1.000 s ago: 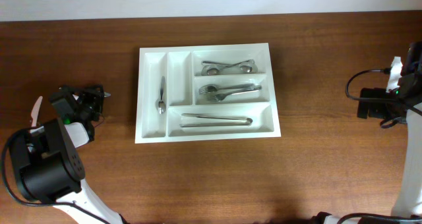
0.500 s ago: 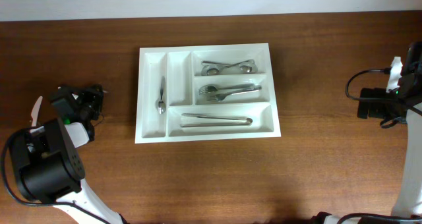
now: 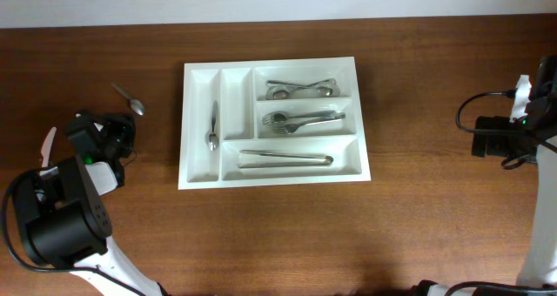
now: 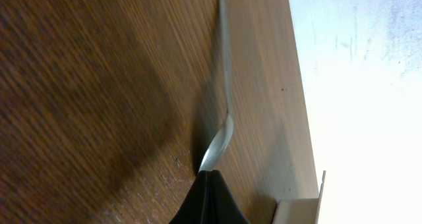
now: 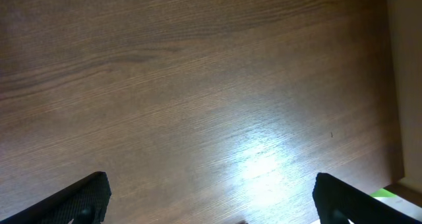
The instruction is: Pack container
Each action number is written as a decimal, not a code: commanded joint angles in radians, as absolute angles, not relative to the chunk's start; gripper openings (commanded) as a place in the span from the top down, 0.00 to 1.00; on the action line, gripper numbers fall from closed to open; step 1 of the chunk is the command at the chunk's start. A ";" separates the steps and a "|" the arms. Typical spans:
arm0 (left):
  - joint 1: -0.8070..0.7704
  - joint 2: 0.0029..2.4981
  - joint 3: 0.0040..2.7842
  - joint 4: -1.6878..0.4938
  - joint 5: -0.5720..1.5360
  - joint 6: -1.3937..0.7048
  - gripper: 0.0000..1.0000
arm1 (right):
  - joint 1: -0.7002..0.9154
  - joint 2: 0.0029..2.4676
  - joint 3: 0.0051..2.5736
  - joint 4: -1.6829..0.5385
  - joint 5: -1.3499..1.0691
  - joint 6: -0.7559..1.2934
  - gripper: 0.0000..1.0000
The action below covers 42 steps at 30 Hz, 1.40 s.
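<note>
Container [image 3: 235, 104] flat at mid worktop [image 3: 278, 235], cutlery in four of five compartments; judged light, stiff, slick plastic, best taken by a thin outer wall, not the floor. Loose spoon [image 3: 128, 97] on bare wood near its left wall, not touching: thin, rigid, slippery, probably easiest pinched across the neck. Left tool [image 4: 208, 184] closed, seemingly on nothing, tips just beside spoon bowl; right tool [image 5: 211, 184] spread wide, empty
</note>
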State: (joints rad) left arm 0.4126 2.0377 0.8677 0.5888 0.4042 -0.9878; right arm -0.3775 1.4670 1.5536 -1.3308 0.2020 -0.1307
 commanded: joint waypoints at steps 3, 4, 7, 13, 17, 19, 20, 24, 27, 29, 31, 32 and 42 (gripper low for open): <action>0.420 2.053 0.870 0.593 0.416 -0.982 0.98 | -0.382 1.448 1.554 -1.330 0.218 -0.122 0.01; 0.420 2.053 0.870 0.593 0.416 -0.982 0.98 | -0.382 1.448 1.554 -1.330 0.218 -0.122 0.01; 0.420 2.053 0.870 0.594 0.415 -0.982 0.98 | -0.382 1.448 1.554 -1.330 0.218 -0.122 0.01; 0.425 2.053 0.872 0.595 0.408 -0.980 0.30 | -0.382 1.448 1.554 -1.330 0.218 -0.122 0.01; 0.424 2.053 0.887 0.595 0.432 -0.917 0.21 | -0.382 1.448 1.554 -1.330 0.218 -0.122 0.01; 0.424 2.053 0.898 0.593 0.467 -0.863 0.21 | -0.382 1.448 1.554 -1.330 0.218 -0.122 0.01; 0.424 2.053 0.904 0.593 0.484 -0.837 0.22 | -0.382 1.448 1.554 -1.330 0.218 -0.122 0.01; 0.424 2.053 0.932 0.591 0.527 -0.812 0.21 | -0.382 1.448 1.554 -1.330 0.218 -0.122 0.01; 0.423 2.053 0.963 0.591 0.571 -0.764 0.21 | -0.382 1.448 1.554 -1.330 0.218 -0.122 0.01; 0.424 2.053 0.988 0.591 0.614 -0.730 0.22 | -0.382 1.448 1.554 -1.330 0.218 -0.122 0.01; 0.422 2.053 1.026 0.590 0.653 -0.702 0.21 | -0.382 1.448 1.554 -1.330 0.218 -0.122 0.01; 0.421 2.053 1.039 0.590 0.659 -0.702 0.21 | -0.382 1.448 1.554 -1.330 0.218 -0.122 0.01; 0.411 2.053 1.066 0.447 0.614 -0.625 0.25 | -0.382 1.448 1.554 -1.330 0.218 -0.122 0.01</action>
